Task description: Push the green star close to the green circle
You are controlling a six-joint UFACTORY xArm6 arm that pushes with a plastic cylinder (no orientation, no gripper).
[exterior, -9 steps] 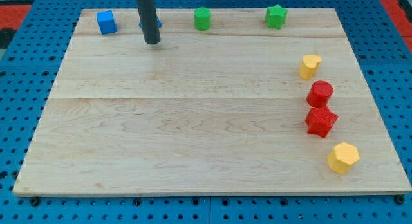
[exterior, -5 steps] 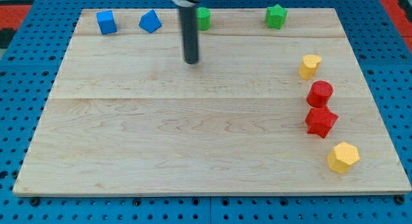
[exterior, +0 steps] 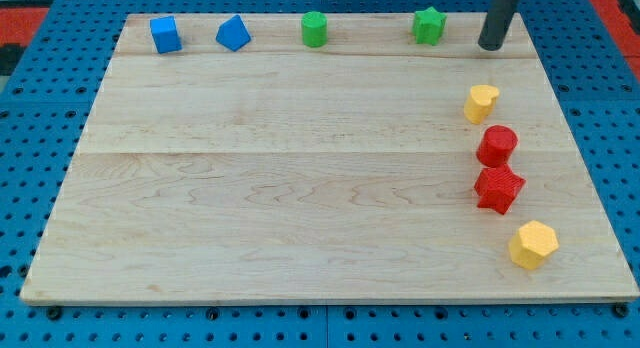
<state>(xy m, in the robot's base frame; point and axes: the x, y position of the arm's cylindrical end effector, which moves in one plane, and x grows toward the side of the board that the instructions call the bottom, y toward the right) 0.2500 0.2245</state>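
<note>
The green star (exterior: pixel 429 25) sits near the board's top edge, right of centre. The green circle (exterior: pixel 315 29) stands on the same top strip, well apart to the star's left. My tip (exterior: pixel 489 46) is on the board to the star's right, a short gap away and slightly lower, not touching it. The rod rises out of the view's top.
A blue cube (exterior: pixel 165 34) and a blue wedge-like block (exterior: pixel 233 33) sit at the top left. Down the right side stand a yellow block (exterior: pixel 481 103), a red cylinder (exterior: pixel 497 145), a red star (exterior: pixel 498 189) and a yellow hexagon (exterior: pixel 533 245). The wooden board (exterior: pixel 300 188) lies on blue pegboard.
My tip has swept from the top left, near the blue blocks, across the board to the right of the green star. No block has moved.
</note>
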